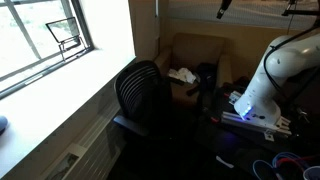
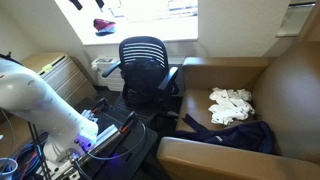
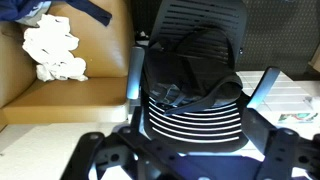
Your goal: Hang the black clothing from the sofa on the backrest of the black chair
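The brown sofa is recorded as the largest item, set at one end of the window wall in both exterior views. The black chair is placed just beside the sofa's front edge, under the window, with its slatted backrest turned toward the wrist camera. The white robot arm is raised high on the room side of the chair, well apart from the sofa. The black clothing is found lying crumpled on the sofa seat, at the seat edge farther from the window and against that armrest; it is not held by anything. A white cloth is bunched near the middle of the seat, just beside the black clothing; whether the two touch cannot be told. In the wrist view the gripper is pointed at the chair's backrest, its jaws spread wide apart with nothing between them.
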You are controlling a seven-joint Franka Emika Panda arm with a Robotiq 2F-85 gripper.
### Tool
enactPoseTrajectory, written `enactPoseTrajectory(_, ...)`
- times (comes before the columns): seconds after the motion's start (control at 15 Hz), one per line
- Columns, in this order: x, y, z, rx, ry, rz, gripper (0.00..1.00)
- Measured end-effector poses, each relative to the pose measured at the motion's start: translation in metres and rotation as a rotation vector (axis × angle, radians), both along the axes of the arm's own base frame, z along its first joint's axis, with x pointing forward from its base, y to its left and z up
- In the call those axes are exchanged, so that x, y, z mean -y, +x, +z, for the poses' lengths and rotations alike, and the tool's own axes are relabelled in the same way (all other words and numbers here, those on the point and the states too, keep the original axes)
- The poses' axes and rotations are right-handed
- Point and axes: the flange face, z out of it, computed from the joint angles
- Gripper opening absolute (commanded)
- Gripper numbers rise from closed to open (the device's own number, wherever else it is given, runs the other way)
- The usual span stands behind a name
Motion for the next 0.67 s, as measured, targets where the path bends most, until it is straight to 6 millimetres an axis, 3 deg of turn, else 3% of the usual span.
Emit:
enactPoseTrajectory(0.27,0.003,0.011,-0.010,-0.019,0.022,-0.070,1.00)
enactPoseTrajectory(0.67,0.048,0.078,-0.133,-0.212,0.102,-0.325,1.00)
